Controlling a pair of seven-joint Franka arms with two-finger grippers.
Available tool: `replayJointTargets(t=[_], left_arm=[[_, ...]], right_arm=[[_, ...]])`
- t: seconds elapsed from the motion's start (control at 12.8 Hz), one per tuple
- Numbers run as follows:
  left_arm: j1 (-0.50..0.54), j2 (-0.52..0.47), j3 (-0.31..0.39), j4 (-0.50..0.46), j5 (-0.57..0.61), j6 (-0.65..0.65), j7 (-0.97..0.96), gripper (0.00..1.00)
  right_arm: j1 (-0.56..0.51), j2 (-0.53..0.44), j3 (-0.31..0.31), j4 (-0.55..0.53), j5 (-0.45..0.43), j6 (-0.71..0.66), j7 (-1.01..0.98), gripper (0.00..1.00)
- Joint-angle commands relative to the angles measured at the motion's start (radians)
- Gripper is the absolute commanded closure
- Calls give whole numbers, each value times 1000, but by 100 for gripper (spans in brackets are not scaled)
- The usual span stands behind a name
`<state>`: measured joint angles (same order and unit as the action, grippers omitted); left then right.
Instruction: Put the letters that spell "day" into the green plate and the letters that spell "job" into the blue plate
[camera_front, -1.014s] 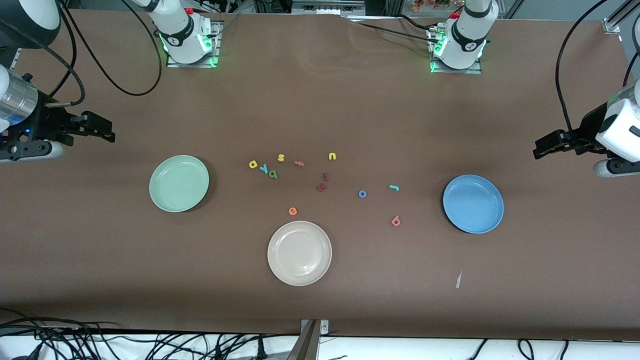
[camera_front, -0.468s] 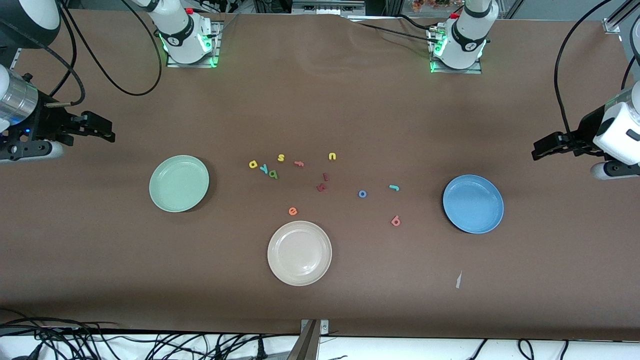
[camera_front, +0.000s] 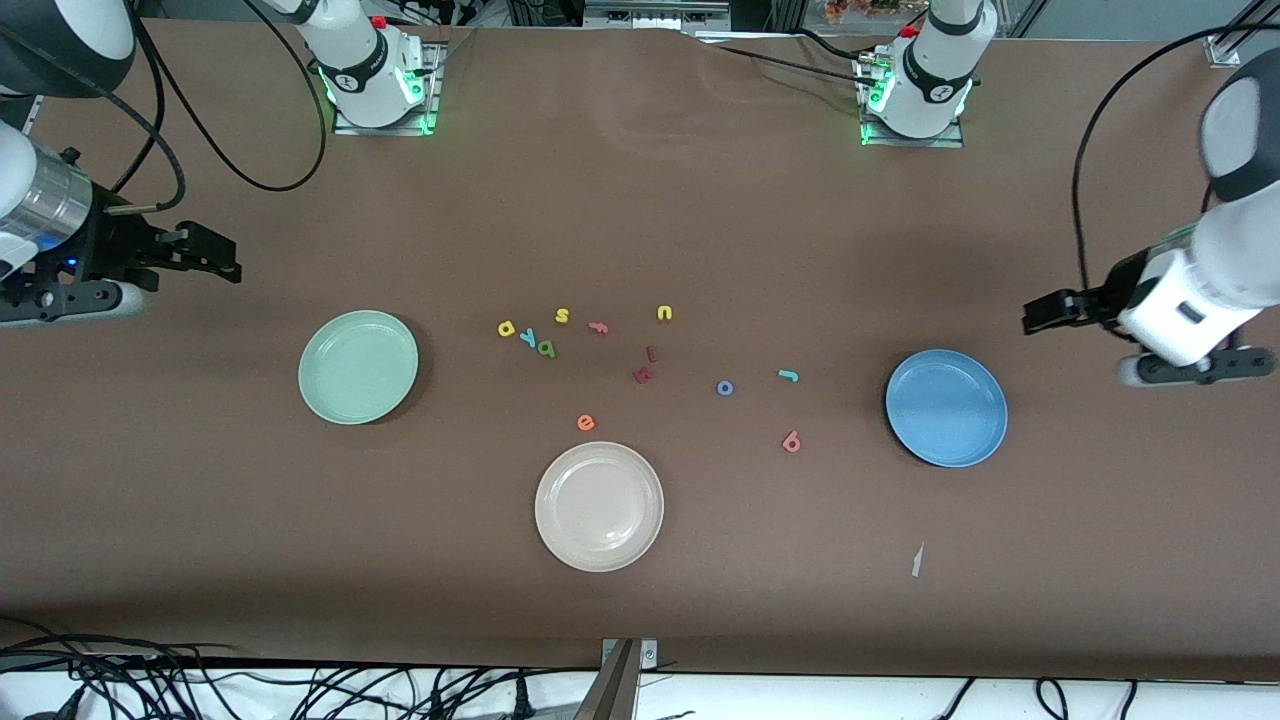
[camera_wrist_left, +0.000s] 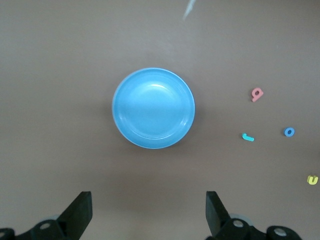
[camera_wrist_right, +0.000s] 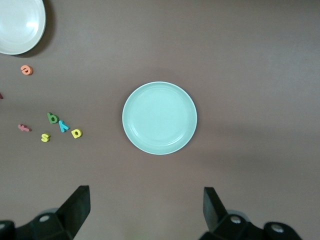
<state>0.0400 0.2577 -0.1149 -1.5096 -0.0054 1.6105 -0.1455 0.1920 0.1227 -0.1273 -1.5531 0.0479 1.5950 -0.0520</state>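
A matte brown sheet covers the bench (camera_front: 700, 230), faintly creased near the robots' bases. Three round, smooth, shallow-rimmed plates rest on it: the green plate (camera_front: 358, 366) toward the right arm's end, the blue plate (camera_front: 946, 407) toward the left arm's end, and a cream-white plate (camera_front: 599, 506) between them, nearest the front camera. All three hold nothing.

Twelve tiny flat toy letters lie loose between the plates. Of the letters that spell "day", the yellow round-bowled letter (camera_front: 506, 328), teal "y" (camera_front: 527, 338) and green round-bowled letter (camera_front: 546, 348) huddle in a slanting row, nearly touching. Near them lie a yellow "s" (camera_front: 562, 316), a pinkish-red letter and a yellow "u" (camera_front: 664, 313). Two dark red letters (camera_front: 645, 366) sit mid-bench, and an orange "e" (camera_front: 586, 422) lies just beside the cream-white plate. Of the letters that spell "job", the blue ring "o" (camera_front: 725, 388), teal "j" (camera_front: 788, 376) and salmon-pink "b" (camera_front: 791, 441) lie apart from one another, nearer the blue plate.

The left end effector (camera_front: 1040, 317) hangs over bare bench beside the blue plate, fingers spread wide, gripping nothing. The right end effector (camera_front: 215, 262) hangs over bare bench near the green plate, likewise spread and unladen.
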Motion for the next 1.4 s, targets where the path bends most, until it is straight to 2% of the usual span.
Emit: replayJointTargets(t=[0.0,0.16,0.23,0.39,0.62,0.78,0.94,1.09,1.33], left_arm=[[-73,73,4,9,-28,40,0,0],[-120,127,4,-9,-97,101,-186,0],[-159,138,4,-44,-97,180,-335,0],[-209,182,4,-93,-97,316,-513,0],[-268,311,4,-93,-84,510,-723,0],[-287,351,4,-101,-79,593,-814,0],[-296,368,6,-171,-77,717,-841,0],[-315,368,7,-289,-61,897,-868,0],[-336,368,9,-323,-24,899,-955,4]], right_arm=[[29,-3,6,-7,-3,-3,41,0],[73,20,6,-7,3,11,73,0],[93,37,8,-7,6,34,119,0],[153,75,6,-1,4,69,179,0],[220,121,6,-2,4,115,247,0],[248,138,8,-1,7,132,293,0],[276,167,8,-8,33,176,348,0],[273,163,49,-100,35,285,385,0],[268,160,118,-237,26,422,393,0]])
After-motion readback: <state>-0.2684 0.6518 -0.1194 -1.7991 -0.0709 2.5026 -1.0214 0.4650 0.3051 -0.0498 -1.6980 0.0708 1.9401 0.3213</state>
